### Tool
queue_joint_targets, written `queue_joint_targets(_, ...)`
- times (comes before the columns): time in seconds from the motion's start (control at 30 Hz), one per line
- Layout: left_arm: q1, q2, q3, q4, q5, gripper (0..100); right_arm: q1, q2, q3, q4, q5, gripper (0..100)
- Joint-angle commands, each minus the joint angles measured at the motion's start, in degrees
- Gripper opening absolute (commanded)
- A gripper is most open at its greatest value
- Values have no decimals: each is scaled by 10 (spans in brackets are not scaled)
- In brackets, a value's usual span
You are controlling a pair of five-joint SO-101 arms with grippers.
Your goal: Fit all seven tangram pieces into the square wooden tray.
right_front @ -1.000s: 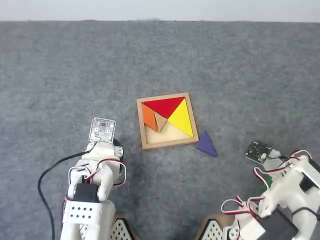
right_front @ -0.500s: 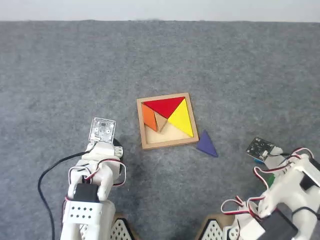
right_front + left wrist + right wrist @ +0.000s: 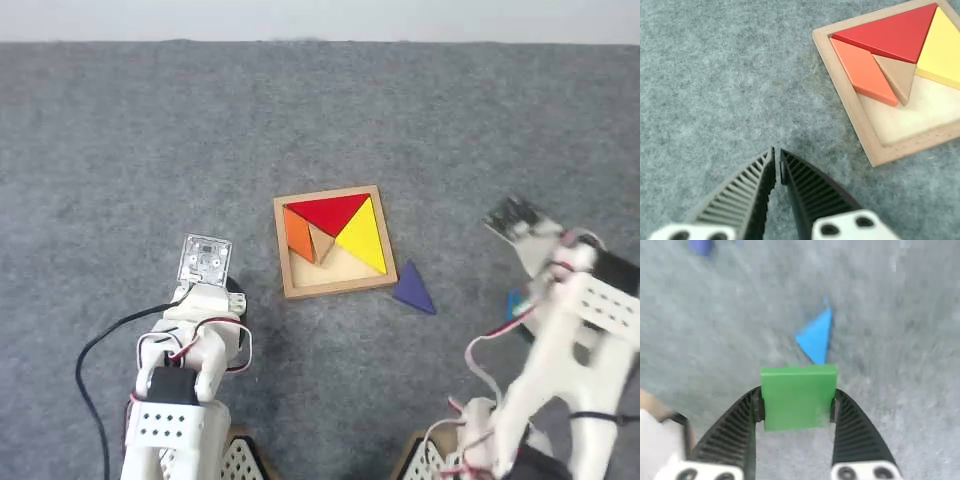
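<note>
My right claw grips a green square piece by two opposite edges, well apart from the square wooden tray. A light blue triangle lies on the gray surface just beyond the green square. The tray holds a red triangle, an orange piece, a tan triangle and a yellow triangle. A purple triangle lies just beside the tray. My left claw is closed and empty, near the tray.

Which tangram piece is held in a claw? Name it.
The green square, clamped in the right claw; the others lie in the tray or on the mat.
</note>
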Motion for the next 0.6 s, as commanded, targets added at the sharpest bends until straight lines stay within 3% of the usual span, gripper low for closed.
queue_joint_targets(0.0, -3, -7, -5, 1, 4, 15, -193, -38, -76, 50, -141, 19)
queue_joint_targets(0.13, -3, -7, -5, 1, 4, 15, -355, -37, -82, 26, -253, 20)
queue_joint_targets(0.23, -3, -7, -5, 1, 4, 15, -437, -36, -82, -11, -316, 20)
queue_joint_targets(0.57, -3, -7, -5, 1, 4, 15, -530, 205, -160, -106, -386, 19)
